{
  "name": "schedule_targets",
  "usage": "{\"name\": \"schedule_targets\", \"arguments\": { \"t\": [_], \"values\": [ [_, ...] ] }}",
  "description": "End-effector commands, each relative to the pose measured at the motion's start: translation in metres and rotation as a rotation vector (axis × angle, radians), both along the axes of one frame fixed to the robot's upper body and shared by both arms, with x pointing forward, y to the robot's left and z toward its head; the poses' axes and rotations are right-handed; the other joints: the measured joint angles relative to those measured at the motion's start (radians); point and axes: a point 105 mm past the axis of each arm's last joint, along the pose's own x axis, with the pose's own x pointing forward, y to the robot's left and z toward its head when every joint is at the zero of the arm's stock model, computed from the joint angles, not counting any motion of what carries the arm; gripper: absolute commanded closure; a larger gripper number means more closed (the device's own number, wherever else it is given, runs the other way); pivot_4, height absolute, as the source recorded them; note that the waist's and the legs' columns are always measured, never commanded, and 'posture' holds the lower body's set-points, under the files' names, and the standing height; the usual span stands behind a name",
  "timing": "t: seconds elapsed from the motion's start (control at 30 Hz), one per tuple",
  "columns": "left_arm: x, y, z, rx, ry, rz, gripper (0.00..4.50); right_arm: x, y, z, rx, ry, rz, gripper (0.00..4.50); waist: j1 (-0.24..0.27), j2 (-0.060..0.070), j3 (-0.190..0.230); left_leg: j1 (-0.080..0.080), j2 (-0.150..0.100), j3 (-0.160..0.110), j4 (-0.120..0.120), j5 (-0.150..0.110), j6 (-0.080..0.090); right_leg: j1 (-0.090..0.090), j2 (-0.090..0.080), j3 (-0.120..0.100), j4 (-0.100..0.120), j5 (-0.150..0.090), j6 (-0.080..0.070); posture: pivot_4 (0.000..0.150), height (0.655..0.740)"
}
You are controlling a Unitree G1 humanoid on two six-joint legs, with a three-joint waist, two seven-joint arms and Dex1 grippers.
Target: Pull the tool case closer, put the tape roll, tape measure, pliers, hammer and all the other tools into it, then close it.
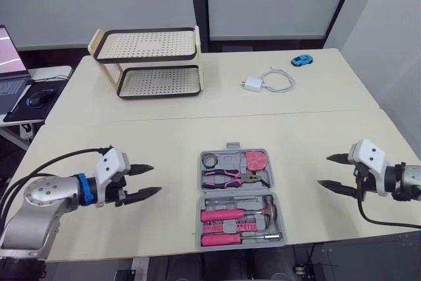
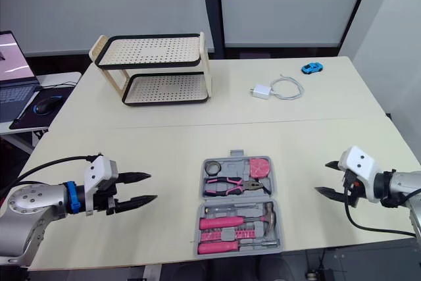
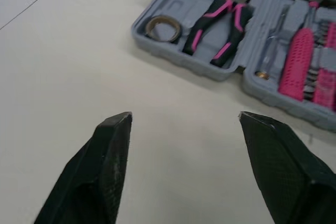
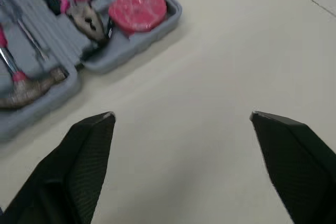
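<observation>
1. The tool case (image 1: 240, 199) lay open on the table (image 1: 164, 129) near its front edge, between both grippers.
2. Its far half held the tape roll (image 1: 210, 160), pliers (image 1: 233, 177) and tape measure (image 1: 256, 160); the hammer (image 1: 253, 210) lay in the near half.
3. The left gripper (image 1: 156, 179) hovered apart from the case, jaws spread and empty.
4. The right gripper (image 1: 323, 170) did likewise, jaws apart.

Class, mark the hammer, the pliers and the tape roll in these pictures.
hammer (image 1: 222, 215): left eye view, on its pink handle.
pliers (image 1: 245, 176): left eye view, at the pivot.
tape roll (image 3: 163, 38): left wrist view, on the ring's near rim.
</observation>
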Motion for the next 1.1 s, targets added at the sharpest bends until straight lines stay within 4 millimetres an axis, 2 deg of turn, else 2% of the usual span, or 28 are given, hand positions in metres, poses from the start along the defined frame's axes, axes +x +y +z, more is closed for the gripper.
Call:
{"name": "schedule_targets", "arguments": {
  "t": [0.03,0.2,0.37,0.4,0.73,1.1],
  "values": [
    [-0.022,-0.038,0.003,-0.043,0.036,-0.174,1.21,0.001,0.011,0.014,0.191,0.099,-0.055,0.0,0.0,0.001,0.0,0.0,0.0,0.0,0.0,0.0,0.0,0.0,0.0,0.0,0.0,0.0,0.0,0.15,0.74],
    [-0.037,-0.069,-0.007,-0.05,0.09,-0.306,2.78,0.019,0.018,0.019,0.384,0.208,-0.151,0.0,0.0,0.001,0.0,0.0,-0.002,0.001,0.0,0.0,0.0,0.0,0.001,0.0,0.0,0.0,0.0,0.15,0.74],
    [-0.036,-0.085,-0.026,-0.01,0.083,-0.366,4.33,0.028,0.026,0.013,0.45,0.297,-0.173,0.0,0.001,0.001,0.0,0.0,-0.004,0.001,0.0,0.0,0.0,0.0,0.002,0.0,0.0,0.0,0.0,0.15,0.74],
    [-0.035,-0.089,-0.029,-0.01,0.084,-0.375,4.44,0.028,0.028,0.011,0.459,0.31,-0.174,0.0,0.002,0.001,0.0,0.0,-0.004,0.001,0.0,0.0,0.0,0.0,0.002,0.0,0.0,0.0,0.0,0.15,0.74],
    [-0.037,-0.119,-0.061,0.001,0.135,-0.419,4.44,0.039,0.041,-0.004,0.55,0.394,-0.212,0.0,0.0,0.001,0.0,0.0,-0.004,0.001,0.0,0.0,0.0,-0.001,0.002,0.0,0.0,0.0,0.0,0.15,0.74],
    [-0.037,-0.133,-0.083,0.057,0.151,-0.421,4.44,0.046,0.054,-0.02,0.595,0.439,-0.236,0.0,0.0,0.001,0.0,0.0,-0.004,0.001,0.0,0.0,0.0,-0.001,0.002,0.0,0.0,0.0,0.0,0.15,0.74]
  ]
}}
